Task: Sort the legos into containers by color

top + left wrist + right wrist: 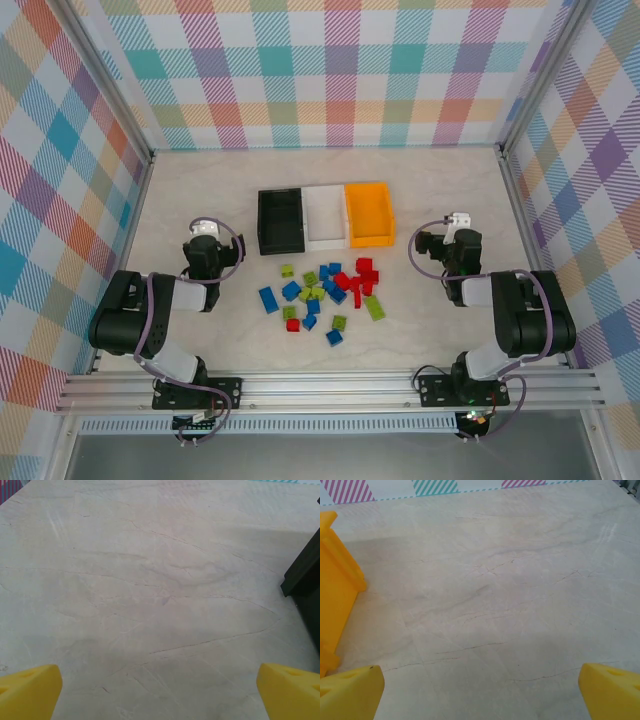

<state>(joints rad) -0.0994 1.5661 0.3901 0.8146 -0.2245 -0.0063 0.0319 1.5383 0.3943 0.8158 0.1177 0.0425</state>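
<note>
From my seat the pale marbled table (200, 180) takes up most of the overhead view, walled in by plaid panels. The two black arms sit folded at its near edge. The left gripper (204, 228) rests just left of the black bin (280, 220), and the right gripper (459, 218) just right of the orange bin (368, 213). Between those two bins stands the white bin (325, 218); the three touch side by side in a row. The legos (343, 281) lie loose on the table just in front of that row, nearer the arm bases, a scatter of blue, red and lime green bricks (the reds mostly towards the right). That puts the pile between the two grippers and a little nearer me than either, well apart from both. On the left wrist camera the gripper (160, 692) has its yellow fingertips (30, 690) spread wide over bare table, with a corner of the black bin (305, 575) at the right edge. The right wrist camera shows that gripper (480, 692) equally wide and holding nothing, with the orange bin (335, 580) at the left.
</note>
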